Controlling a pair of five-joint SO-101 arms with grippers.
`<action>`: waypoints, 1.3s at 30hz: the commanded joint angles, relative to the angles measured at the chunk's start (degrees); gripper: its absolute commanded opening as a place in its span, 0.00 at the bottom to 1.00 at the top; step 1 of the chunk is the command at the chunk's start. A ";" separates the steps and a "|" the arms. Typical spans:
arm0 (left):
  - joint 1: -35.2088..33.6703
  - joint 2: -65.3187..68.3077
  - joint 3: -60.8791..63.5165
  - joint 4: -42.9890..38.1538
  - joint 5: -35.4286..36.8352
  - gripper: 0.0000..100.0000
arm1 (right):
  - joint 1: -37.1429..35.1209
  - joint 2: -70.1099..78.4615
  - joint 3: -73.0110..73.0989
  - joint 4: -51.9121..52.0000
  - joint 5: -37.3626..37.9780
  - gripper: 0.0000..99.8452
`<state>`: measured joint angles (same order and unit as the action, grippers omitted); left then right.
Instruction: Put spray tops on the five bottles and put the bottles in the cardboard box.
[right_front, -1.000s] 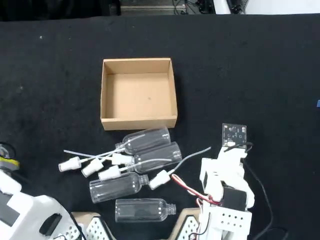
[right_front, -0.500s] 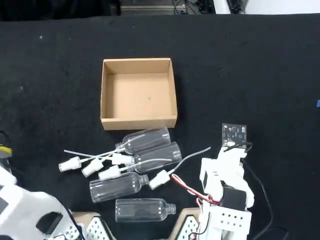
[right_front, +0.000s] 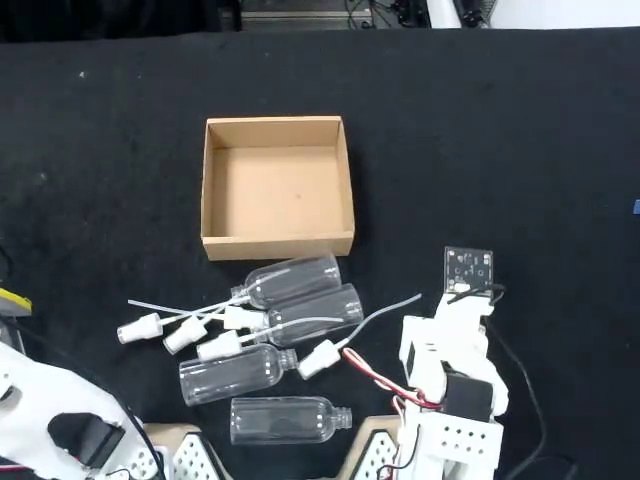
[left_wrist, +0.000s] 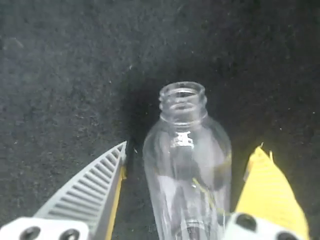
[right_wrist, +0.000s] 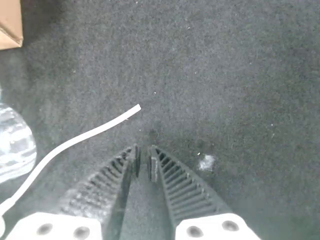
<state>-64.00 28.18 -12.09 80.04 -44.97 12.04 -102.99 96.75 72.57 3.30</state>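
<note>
The left pincer (left_wrist: 192, 146) stands open, with a clear bottle (left_wrist: 187, 165) between its ribbed grey finger (left_wrist: 95, 190) and its yellow finger (left_wrist: 267, 195). A dark gap shows between the grey finger and the bottle's wall. On the yellow side the bottle lies very close, and I cannot tell whether they touch. The bottle's threaded neck is bare, with no spray top, and points away from the wrist over the black surface (right_front: 520, 130).

The right pincer (right_wrist: 143, 149) is closed down to a thin slit and has hold of nothing. Its tips sit low over the surface, just beside the free end of a thin white tube (right_wrist: 85, 135).

In the high view the cardboard box (right_front: 278, 245) sits open-topped with nothing inside. On the side of the box that faces the arms, four more bottles lie on their sides. One (right_front: 292, 281) is just beside the box's wall, the next (right_front: 315, 311) lies against the first, a third (right_front: 235, 373) is farther out and the fourth (right_front: 290, 420) farthest out, near the arm bases. Loose spray tops (right_front: 182, 335) with white tubes lie tangled beside and across these bottles. One spray top (right_front: 320, 358) lies on the side nearer the right arm (right_front: 447, 370), and its tube runs out toward that arm. The left arm (right_front: 50, 420) is well apart from the box, beyond the pile at the view's corner.
</note>
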 joint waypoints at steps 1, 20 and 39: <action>0.66 -0.62 -3.65 2.90 -6.07 0.35 | 0.44 -5.41 -0.31 0.62 0.26 0.01; 3.03 0.88 -4.18 2.02 -6.24 0.15 | 0.44 -5.41 -0.31 0.62 0.26 0.01; 3.12 3.16 -5.76 1.58 -15.82 0.27 | 0.44 -5.41 -0.31 0.62 0.26 0.01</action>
<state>-61.54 32.04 -15.87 82.07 -58.33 12.04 -102.99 96.75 72.57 3.30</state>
